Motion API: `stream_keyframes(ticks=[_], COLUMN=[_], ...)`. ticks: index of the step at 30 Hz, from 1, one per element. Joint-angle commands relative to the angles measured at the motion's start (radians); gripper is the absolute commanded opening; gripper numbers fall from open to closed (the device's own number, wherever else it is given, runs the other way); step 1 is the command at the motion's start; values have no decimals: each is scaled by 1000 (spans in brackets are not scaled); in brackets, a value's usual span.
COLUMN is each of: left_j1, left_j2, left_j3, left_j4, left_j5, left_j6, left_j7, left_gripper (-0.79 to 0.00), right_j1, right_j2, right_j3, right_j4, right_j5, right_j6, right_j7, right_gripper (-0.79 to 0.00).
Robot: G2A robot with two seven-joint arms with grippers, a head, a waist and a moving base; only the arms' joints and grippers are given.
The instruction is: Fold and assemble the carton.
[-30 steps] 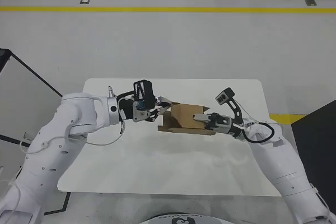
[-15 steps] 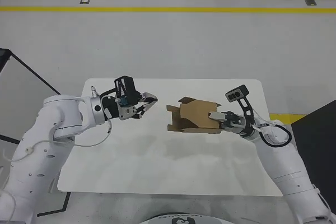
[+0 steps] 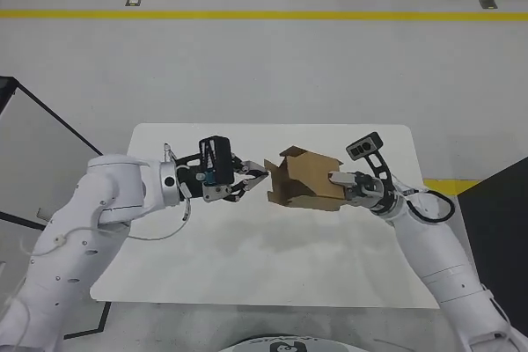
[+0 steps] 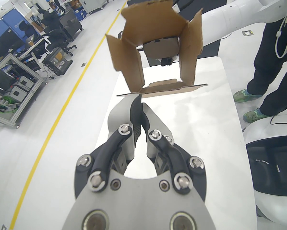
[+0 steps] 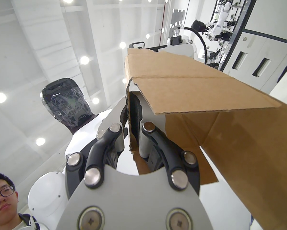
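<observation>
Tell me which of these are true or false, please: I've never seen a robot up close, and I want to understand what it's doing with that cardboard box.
1. The right claw is clamped on the box. True.
2. The end of the box facing the left claw is sealed shut. False: that end is open, with its flaps spread outward.
3. The left claw is carrying the box. False: it is shut on nothing, close to the open end of the box.
4. The table under the arms is white. True.
</observation>
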Motion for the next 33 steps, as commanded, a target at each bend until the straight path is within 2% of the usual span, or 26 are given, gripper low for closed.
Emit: stream_keyframes(ticks=[1,33], left_j1=[-7,-19], left_j2=[-2,-6], left_j3=[11,51], left_j4=[-1,-10], left_j5=[1,0], left_j6=[-1,-28], left_j7=[3,-9], left_gripper=[-785,-785], right_j1=[4,6], right_j2=[-2,-21], right_j3=[-5,-24], right_j4=[2,-21], right_j5=[-4,-28], right_j6=[8,49], right_j7=[-9,-34], right_gripper=[-785,-785])
